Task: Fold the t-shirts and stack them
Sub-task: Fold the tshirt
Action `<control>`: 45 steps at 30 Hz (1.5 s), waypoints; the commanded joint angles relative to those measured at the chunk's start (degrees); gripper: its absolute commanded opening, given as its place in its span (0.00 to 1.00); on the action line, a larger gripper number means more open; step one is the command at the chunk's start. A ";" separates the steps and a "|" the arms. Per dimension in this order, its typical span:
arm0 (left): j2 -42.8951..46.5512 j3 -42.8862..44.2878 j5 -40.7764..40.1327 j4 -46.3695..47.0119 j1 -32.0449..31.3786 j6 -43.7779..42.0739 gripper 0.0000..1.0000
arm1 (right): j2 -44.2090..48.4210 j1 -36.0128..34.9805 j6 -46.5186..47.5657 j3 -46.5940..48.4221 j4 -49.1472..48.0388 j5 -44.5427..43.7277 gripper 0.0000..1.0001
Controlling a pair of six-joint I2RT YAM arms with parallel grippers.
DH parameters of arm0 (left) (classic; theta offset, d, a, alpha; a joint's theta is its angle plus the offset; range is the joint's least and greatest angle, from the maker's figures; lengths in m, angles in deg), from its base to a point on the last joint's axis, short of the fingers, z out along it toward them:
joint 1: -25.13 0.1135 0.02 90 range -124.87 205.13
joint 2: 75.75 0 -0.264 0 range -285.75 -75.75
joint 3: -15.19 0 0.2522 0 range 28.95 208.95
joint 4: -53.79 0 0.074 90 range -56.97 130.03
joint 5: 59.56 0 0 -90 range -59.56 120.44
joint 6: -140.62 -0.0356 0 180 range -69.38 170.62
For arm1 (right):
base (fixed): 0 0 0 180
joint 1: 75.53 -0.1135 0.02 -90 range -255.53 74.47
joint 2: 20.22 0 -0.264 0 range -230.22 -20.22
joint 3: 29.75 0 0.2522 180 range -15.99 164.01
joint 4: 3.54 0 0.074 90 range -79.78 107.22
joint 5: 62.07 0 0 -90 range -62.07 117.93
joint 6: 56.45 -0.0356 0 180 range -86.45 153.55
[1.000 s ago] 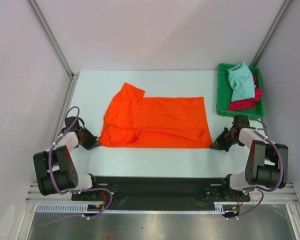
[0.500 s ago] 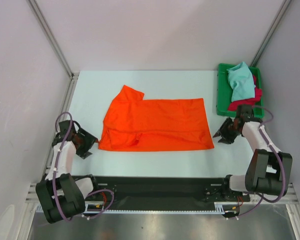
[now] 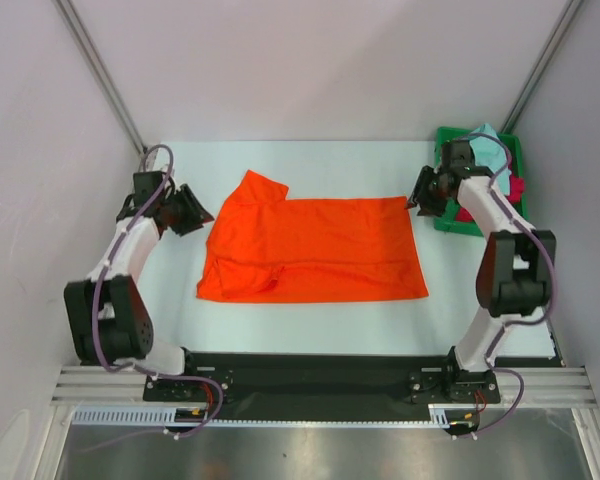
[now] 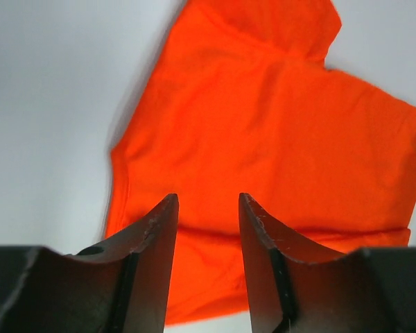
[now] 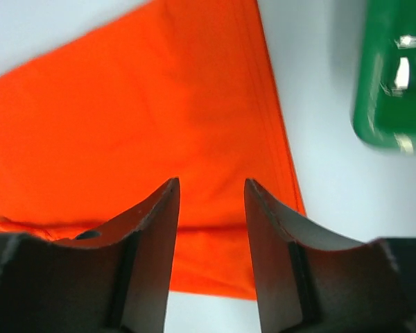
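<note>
— Both arms, up from the near edge, now flank the orange t-shirt [image 3: 310, 250], flat on the table [image 3: 330, 165].
— Yes, left gripper [image 3: 195, 212] and right gripper [image 3: 417, 195] gape, empty; pinch both far corners evenly.

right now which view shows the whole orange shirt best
The top external view: the orange t-shirt lies entirely in frame, spread on the table. The left wrist view catches only its sleeve end and much of the body, and the right wrist view only its opposite, straight-edged end and much of the body.
</note>
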 commanded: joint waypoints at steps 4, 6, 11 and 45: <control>-19.65 15.53 4.96 7.54 -0.59 -8.57 0.46 | -14.13 -1.03 4.48 18.17 1.52 -1.75 0.41; -27.03 21.86 7.15 7.20 -0.59 -9.37 0.39 | -18.96 -1.03 4.92 24.56 3.45 -1.23 0.39; -35.57 29.52 8.56 6.49 -0.67 -9.63 0.39 | -26.44 -1.20 6.68 34.35 8.37 -1.23 0.44; -45.68 38.05 2.59 -3.09 -3.57 -11.48 0.51 | -39.72 0.82 9.23 41.22 7.33 0.18 0.50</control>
